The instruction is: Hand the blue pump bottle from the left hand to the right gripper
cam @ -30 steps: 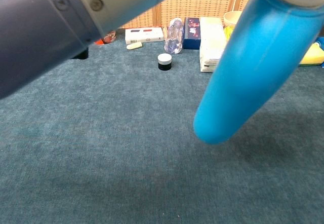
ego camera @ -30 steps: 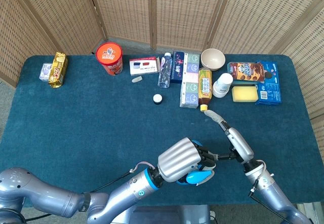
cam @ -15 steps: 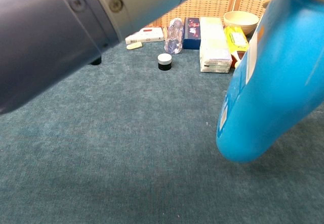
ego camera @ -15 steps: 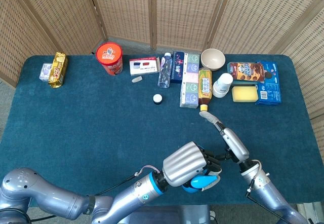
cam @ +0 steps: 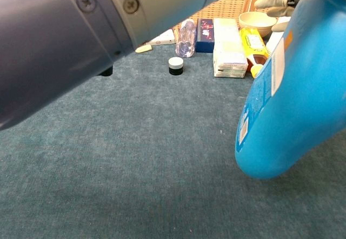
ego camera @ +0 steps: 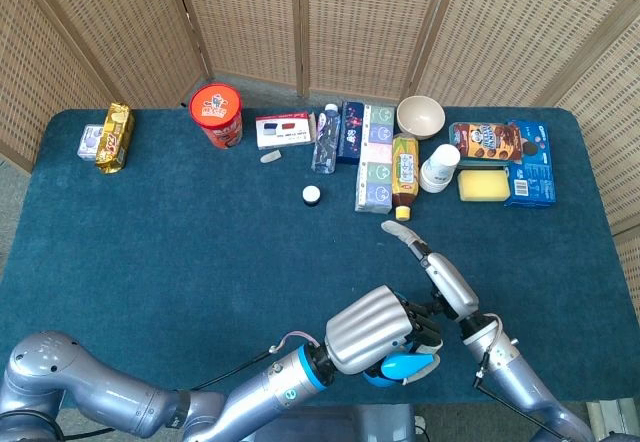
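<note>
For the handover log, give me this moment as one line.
phase: handover | left hand: grips blue pump bottle | right hand: open beside it | bottle off table

I see open cloth (ego camera: 180, 222) across the table's middle and left. A row at the back edge blocks reach: red tub (ego camera: 217, 113), boxes (ego camera: 375, 152), bowl (ego camera: 420, 115), and a small jar (ego camera: 312, 195) standing forward.

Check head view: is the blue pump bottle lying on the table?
No, the blue pump bottle is held in the left hand above the table's near edge, with the right hand beside it.
</note>
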You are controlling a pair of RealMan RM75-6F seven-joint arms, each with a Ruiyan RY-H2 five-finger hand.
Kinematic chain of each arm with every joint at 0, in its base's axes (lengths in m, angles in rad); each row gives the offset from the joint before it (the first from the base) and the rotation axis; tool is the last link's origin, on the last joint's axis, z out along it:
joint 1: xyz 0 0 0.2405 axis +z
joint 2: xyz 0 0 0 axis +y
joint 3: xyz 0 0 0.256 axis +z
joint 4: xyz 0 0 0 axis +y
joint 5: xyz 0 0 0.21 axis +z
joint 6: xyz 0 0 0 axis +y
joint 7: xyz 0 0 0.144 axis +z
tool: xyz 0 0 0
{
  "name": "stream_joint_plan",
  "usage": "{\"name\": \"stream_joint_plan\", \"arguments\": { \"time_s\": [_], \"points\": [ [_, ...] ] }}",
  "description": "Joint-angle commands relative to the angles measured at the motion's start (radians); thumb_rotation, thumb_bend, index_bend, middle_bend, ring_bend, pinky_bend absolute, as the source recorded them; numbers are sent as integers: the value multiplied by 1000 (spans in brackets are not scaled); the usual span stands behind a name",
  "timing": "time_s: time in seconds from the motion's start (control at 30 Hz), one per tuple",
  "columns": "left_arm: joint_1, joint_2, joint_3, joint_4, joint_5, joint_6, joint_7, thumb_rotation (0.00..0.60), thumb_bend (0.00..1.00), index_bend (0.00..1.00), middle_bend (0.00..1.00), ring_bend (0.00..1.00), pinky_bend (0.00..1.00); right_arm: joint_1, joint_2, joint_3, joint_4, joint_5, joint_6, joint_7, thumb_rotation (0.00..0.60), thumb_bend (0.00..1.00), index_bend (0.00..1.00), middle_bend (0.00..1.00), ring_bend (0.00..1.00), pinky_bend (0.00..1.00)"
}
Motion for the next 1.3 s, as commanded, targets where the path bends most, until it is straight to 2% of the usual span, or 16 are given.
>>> {"name": "stream_joint_plan", "arguments": {
  "time_s": [0.03,0.17,0.2,0.27,0.3,0.37,0.43,0.53,0.73,0.87,0.9,0.97,1.03,1.1,1.2,1.3],
  "points": [
    [-1,-1,-2,2,-1,1,0,600,468,774,722,661,821,0,-6,2,3,0,0,11,537,0,0,154,45,99],
    [-4,-9,-1,9,-2,-1,-3,600,468,773,722,662,821,1,-16,8,-9,-10,9,44,576,0,6,229,117,121],
    [-5,-12,0,12,-2,-1,-3,600,468,773,722,662,821,1,-18,10,-14,-12,14,55,591,0,44,282,153,144],
    [-6,-15,-1,16,-1,-1,-3,600,468,773,722,662,821,1,-18,16,-31,-15,19,84,600,0,179,394,223,191],
    [-7,-16,-2,17,-2,0,-4,600,468,773,722,662,821,2,-15,17,-37,-17,20,94,600,10,291,473,281,228],
    [-7,-15,-3,20,-1,1,1,600,468,773,722,662,821,2,-7,19,-49,-24,22,109,600,87,466,597,381,287],
    [-6,-14,-5,18,-2,3,0,600,468,773,722,661,821,1,1,20,-56,-27,26,121,600,240,648,725,475,351],
    [-4,-11,-7,16,1,8,1,600,468,774,722,661,821,-2,10,19,-64,-28,28,133,600,358,775,836,565,438],
    [0,-5,-10,9,-1,11,-1,600,468,773,722,658,821,-5,27,16,-72,-26,25,170,600,460,789,915,635,682],
    [2,-2,-6,7,-2,11,4,600,467,726,677,608,815,-6,29,14,-70,-29,28,159,600,478,790,918,640,741],
    [3,-1,-5,8,-1,13,7,600,461,665,611,553,792,-7,30,13,-70,-29,28,152,600,479,790,918,641,749],
    [8,12,2,3,-2,10,11,600,440,484,436,402,695,-9,31,12,-68,-24,31,133,600,481,790,918,641,772],
    [15,36,1,-15,0,7,5,600,415,341,312,286,603,-16,26,17,-62,-1,39,99,600,482,790,918,642,792],
    [21,51,0,-30,5,11,4,600,389,242,215,206,536,-22,18,23,-59,21,47,62,600,481,790,918,642,793],
    [32,79,-6,-62,6,17,-3,600,364,166,131,140,475,-30,8,31,-53,58,55,8,600,482,790,918,642,796],
    [45,116,-6,-95,4,20,1,600,339,134,75,97,434,-36,4,39,-46,94,52,-5,600,481,788,918,642,798]
  ]
}}
